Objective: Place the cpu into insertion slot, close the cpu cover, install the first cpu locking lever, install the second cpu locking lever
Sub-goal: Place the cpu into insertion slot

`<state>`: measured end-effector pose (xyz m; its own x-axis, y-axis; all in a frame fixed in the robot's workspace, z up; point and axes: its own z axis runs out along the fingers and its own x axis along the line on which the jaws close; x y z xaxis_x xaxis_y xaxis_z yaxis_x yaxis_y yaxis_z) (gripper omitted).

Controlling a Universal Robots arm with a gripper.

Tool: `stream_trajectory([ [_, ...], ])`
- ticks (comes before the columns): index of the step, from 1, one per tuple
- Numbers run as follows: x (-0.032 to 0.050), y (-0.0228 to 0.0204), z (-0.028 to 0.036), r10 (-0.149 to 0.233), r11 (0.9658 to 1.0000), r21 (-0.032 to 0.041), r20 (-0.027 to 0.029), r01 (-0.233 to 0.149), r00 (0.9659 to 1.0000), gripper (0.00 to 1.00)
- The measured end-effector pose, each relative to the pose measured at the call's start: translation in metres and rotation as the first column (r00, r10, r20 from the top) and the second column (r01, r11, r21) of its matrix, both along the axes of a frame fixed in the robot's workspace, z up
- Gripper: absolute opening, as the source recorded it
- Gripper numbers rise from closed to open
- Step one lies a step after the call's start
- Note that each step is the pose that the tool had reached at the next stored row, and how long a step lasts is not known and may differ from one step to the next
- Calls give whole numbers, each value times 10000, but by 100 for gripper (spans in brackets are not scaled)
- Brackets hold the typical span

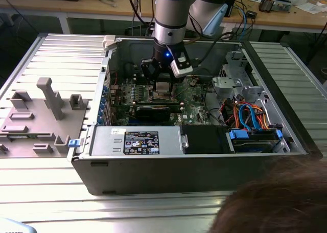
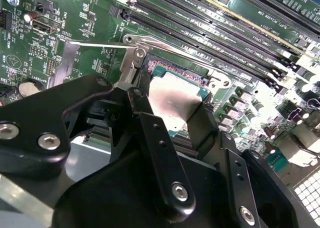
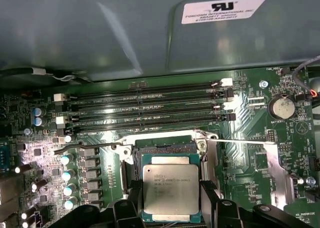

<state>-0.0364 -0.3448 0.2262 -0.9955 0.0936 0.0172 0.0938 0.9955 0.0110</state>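
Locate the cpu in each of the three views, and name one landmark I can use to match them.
Exterior view: the cpu is mid-motherboard inside the open case, directly under the gripper.
Second wrist view: the cpu is held between the black fingers, over the socket.
First wrist view: the cpu is between the fingers, overlapping the socket.
Shared landmark: the memory slots beside the socket.

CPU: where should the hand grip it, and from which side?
By two opposite edges, from straight above. The cpu is a thin flat square lying level, so only its rim gives purchase. The hand pinches it that way now, over the socket.
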Motion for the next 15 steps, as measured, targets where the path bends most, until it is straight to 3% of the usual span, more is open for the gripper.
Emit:
stream_trajectory([
  [15, 0, 0, -3, -427, 9991, -11, 0, 427, 9991, 54],
])
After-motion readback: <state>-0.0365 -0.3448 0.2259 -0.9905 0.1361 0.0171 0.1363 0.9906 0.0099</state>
